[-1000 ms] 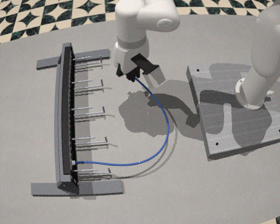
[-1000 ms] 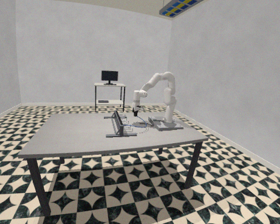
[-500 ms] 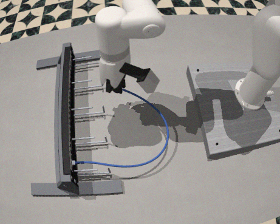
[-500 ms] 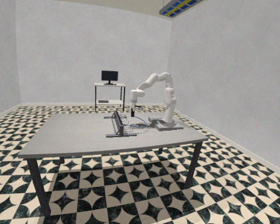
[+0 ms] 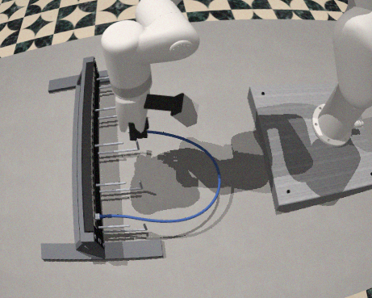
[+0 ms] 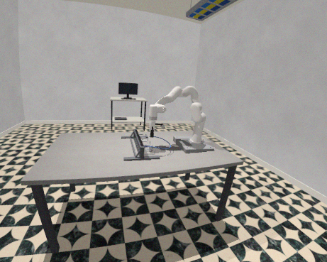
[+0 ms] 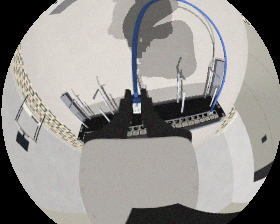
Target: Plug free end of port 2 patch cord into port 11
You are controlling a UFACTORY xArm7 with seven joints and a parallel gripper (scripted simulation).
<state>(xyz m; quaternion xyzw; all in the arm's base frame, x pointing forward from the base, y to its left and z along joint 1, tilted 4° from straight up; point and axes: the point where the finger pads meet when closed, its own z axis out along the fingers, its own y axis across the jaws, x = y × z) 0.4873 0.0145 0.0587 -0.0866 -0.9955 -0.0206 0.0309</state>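
The grey rack [image 5: 79,149] [image 6: 137,146] [image 7: 195,120] stands on the table with its port face toward the arm. The blue patch cord [image 5: 219,174] [image 6: 163,147] [image 7: 220,47] runs from a port near the rack's near end [image 5: 97,216] in a wide loop up to my gripper. My gripper [image 5: 137,133] [image 6: 152,134] [image 7: 136,96] is shut on the cord's free-end plug [image 7: 136,101], held above the table a short way in front of the rack's middle part, pointing at the port face. The plug is outside the ports. The number plates are too small to read.
Thin metal rods [image 5: 117,153] stick out of the rack's face toward the arm, some just below and beside the gripper. The rack's flat feet [image 5: 60,84] [image 5: 144,249] lie at both ends. The arm's base plate [image 5: 350,178] sits to the right on the table [image 5: 229,258].
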